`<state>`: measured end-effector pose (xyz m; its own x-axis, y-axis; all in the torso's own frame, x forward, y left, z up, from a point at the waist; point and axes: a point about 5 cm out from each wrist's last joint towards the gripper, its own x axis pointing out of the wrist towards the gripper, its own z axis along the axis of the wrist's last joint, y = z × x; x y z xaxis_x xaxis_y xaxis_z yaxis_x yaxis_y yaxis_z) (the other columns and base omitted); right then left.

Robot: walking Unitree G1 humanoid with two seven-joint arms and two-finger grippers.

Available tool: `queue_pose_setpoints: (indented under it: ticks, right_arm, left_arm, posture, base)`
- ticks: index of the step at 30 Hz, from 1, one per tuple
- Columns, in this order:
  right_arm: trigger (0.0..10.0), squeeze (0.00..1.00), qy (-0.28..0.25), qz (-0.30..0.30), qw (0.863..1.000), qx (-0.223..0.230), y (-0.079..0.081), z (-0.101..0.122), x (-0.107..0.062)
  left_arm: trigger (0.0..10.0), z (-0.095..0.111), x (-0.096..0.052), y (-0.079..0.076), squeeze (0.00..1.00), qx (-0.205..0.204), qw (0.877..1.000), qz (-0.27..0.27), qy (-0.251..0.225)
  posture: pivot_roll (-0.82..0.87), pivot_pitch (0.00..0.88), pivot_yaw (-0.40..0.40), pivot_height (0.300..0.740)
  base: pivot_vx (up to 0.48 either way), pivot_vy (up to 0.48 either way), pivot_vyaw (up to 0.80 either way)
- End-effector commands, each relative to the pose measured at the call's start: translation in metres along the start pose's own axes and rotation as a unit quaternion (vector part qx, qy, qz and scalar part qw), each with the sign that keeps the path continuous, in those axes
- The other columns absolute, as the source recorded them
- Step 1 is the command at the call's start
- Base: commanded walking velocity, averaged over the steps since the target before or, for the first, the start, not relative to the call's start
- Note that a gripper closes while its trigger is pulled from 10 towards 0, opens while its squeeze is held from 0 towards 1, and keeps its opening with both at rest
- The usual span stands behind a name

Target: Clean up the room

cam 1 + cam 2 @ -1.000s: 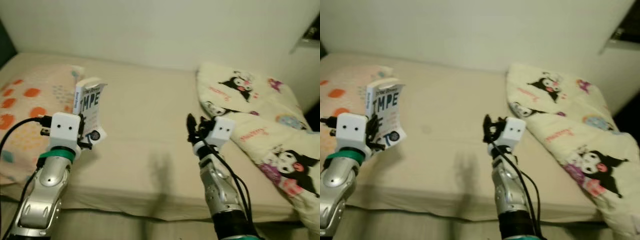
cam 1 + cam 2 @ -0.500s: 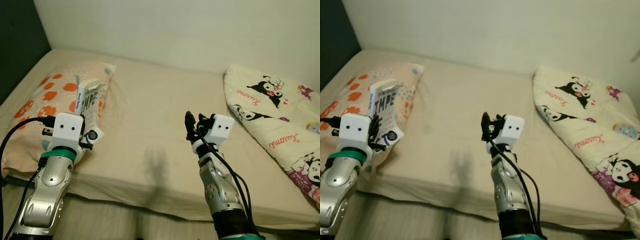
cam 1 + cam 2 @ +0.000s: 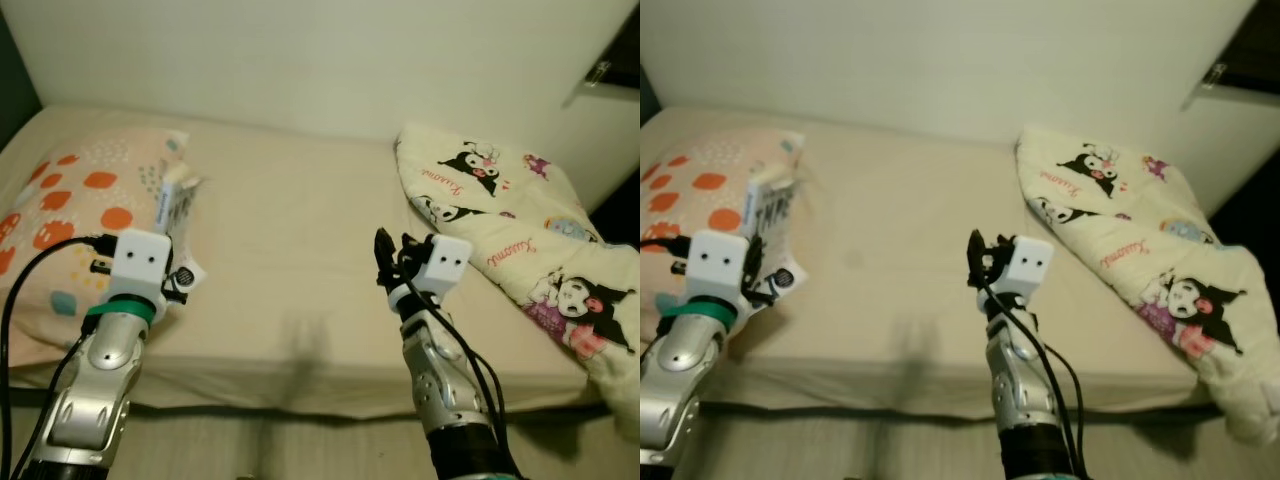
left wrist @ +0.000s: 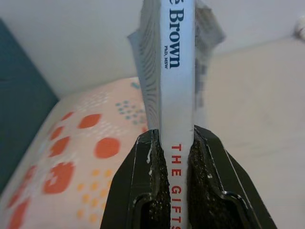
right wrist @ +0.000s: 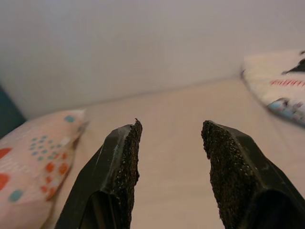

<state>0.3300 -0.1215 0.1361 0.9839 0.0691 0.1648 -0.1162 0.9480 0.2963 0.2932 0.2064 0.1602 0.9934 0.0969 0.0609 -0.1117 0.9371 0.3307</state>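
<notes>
Left eye view: the left gripper [image 3: 172, 262] is raised over the near edge of the bed [image 3: 290, 260], its black fingers clamped on a book [image 3: 175, 215] that stands upright, spine toward the camera. The book sits in front of the pillow [image 3: 70, 215] with orange spots, which lies at the left end of the bed. The right gripper [image 3: 385, 262] is held up over the middle of the bed with nothing in it; its finger gap is hard to judge from here. A cream blanket [image 3: 510, 240] printed with cartoon figures lies bunched at the right end of the bed and drops over its corner.

Right eye view: the same layout. The book leans slightly toward the pillow, and the pale wall [image 3: 940, 70] runs behind the bed.

Left wrist view: the two fingers [image 4: 152, 183] press against both sides of the book's white spine, which carries dark-blue lettering above and red lettering between the pads. The pages fan out a little at the far end. The spotted pillow lies beyond.

Right wrist view: the fingers [image 5: 126, 152] stand well apart, with only bare bed sheet between them. The pillow and a corner of the blanket lie at opposite edges.
</notes>
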Motion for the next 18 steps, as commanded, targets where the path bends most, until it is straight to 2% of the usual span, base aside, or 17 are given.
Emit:
queue_pose_setpoints:
  ticks: [1,5,14,18]
  right_arm:
    - [10.0,0.0,0.002,-0.008,1.0,-0.001,-0.004,0.0,-0.001]
    - [10.0,0.0,0.002,-0.008,1.0,-0.001,-0.004,-0.001,-0.002]
    - [10.0,0.0,0.003,-0.002,1.0,0.003,-0.003,-0.001,-0.003]
    - [10.0,0.0,0.001,0.034,0.999,0.019,0.008,-0.001,-0.004]
  left_arm:
    - [10.0,0.002,0.0,0.001,0.0,0.003,1.0,0.008,-0.004]
    - [10.0,0.002,0.0,0.002,0.0,0.001,1.0,0.009,-0.004]
    - [10.0,0.0,0.001,0.002,0.0,-0.004,1.0,0.016,0.002]
    - [10.0,-0.002,0.001,0.004,0.0,0.002,1.0,0.028,0.006]
  posture:
    - [0.14,0.0,0.012,0.74]
    - [0.14,0.0,0.012,0.74]
    - [0.14,0.0,0.013,0.74]
    - [0.13,0.0,0.013,0.74]
  base:
    - [0.0,-0.458,0.0]
    - [0.0,-0.458,0.0]
    - [0.0,0.0,0.0]
    - [0.211,0.0,0.0]
